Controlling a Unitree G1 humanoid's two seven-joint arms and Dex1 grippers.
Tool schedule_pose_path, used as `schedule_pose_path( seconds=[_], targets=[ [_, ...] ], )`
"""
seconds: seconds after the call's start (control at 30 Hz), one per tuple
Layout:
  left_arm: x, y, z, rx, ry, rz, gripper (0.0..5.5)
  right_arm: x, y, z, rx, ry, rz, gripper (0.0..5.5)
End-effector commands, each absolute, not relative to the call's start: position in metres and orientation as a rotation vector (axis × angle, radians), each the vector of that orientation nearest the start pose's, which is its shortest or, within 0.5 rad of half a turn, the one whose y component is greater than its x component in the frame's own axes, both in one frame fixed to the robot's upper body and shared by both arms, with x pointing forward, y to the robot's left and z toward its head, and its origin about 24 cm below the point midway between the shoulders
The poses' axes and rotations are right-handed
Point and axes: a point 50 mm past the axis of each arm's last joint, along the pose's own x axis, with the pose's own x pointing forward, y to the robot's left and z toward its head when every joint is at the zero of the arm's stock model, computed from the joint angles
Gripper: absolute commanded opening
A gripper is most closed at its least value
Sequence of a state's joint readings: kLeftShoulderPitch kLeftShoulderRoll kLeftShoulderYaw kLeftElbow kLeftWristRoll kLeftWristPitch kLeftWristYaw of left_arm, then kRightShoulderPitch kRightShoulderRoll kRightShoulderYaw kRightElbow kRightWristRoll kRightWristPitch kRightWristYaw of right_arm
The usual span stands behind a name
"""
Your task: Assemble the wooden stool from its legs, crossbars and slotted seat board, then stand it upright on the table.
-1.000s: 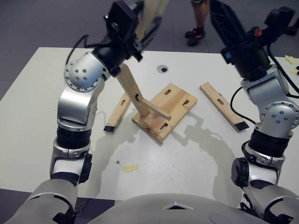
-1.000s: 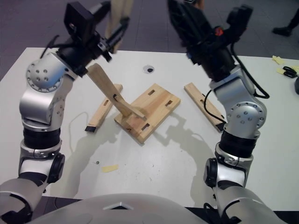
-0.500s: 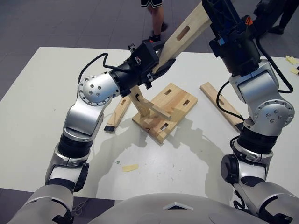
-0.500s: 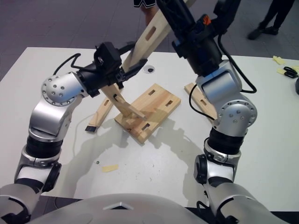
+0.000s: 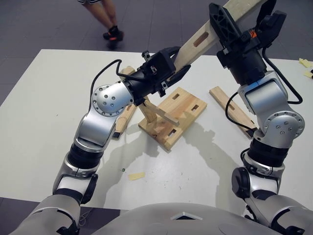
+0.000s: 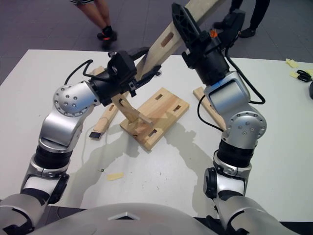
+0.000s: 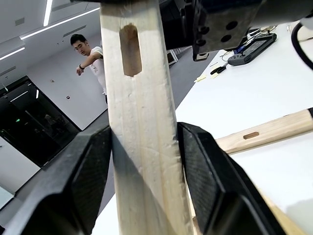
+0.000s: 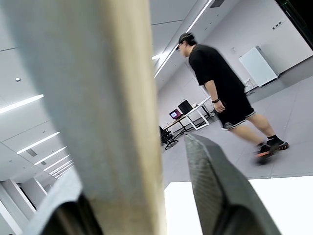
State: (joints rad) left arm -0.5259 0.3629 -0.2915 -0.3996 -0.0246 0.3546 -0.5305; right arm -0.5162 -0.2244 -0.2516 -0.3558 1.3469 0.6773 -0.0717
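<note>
Since half a second ago the held leg (image 5: 205, 36) has swung lower and flatter, and the left gripper (image 5: 175, 61) has come down, still clamped onto its lower stretch. The right gripper (image 5: 240, 14) grips the same leg higher up, so the piece hangs slanted between both arms above the table (image 5: 44, 98).

From the head views I see the seat board (image 5: 177, 113) lying flat, with a standing leg (image 5: 146, 105) and a crossbar (image 5: 164, 113) slotted into it. A left spare leg (image 5: 124, 115) and a right spare leg (image 5: 230, 108) lie either side of the board. The left wrist view adds both fingers (image 7: 90, 181) pressed against the held leg's sides below its slot.

The held leg's upper end is cut off, its lower end hidden behind the left gripper. The arms cover part of each spare leg.
</note>
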Motion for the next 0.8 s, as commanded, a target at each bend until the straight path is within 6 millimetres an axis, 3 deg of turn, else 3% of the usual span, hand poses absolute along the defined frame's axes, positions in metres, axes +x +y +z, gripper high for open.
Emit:
schedule_pose_path(
  seconds=[0.03,0.13,0.17,0.3,0.43,0.57,0.67,0.8],
  targets=[
    [0.271,0.073,0.206,0.560,-0.420,-0.852,2.16,0.278,-0.141,0.237,0.814,-0.207,0.709,1.59],
    [0.272,0.074,0.205,0.564,-0.417,-0.845,2.14,0.278,-0.142,0.236,0.820,-0.212,0.704,1.07],
    [0.273,0.075,0.205,0.568,-0.419,-0.833,2.50,0.278,-0.142,0.235,0.826,-0.212,0.697,1.02],
    [0.276,0.082,0.212,0.518,-0.425,-0.809,3.12,0.280,-0.145,0.235,0.855,-0.237,0.659,1.02],
    [0.259,0.088,0.242,0.279,-0.474,-0.976,3.72,0.285,-0.153,0.237,0.861,-0.285,0.584,1.02],
    [0.227,0.104,0.292,0.070,-0.627,-1.183,4.36,0.290,-0.169,0.236,0.832,-0.337,0.470,1.02],
    [0.224,0.129,0.322,0.001,-0.718,-1.117,4.89,0.291,-0.178,0.235,0.834,-0.322,0.493,1.02],
    [0.250,0.168,0.341,-0.193,-0.754,-0.801,5.40,0.278,-0.179,0.246,0.871,-0.306,0.716,1.02]
  ],
)
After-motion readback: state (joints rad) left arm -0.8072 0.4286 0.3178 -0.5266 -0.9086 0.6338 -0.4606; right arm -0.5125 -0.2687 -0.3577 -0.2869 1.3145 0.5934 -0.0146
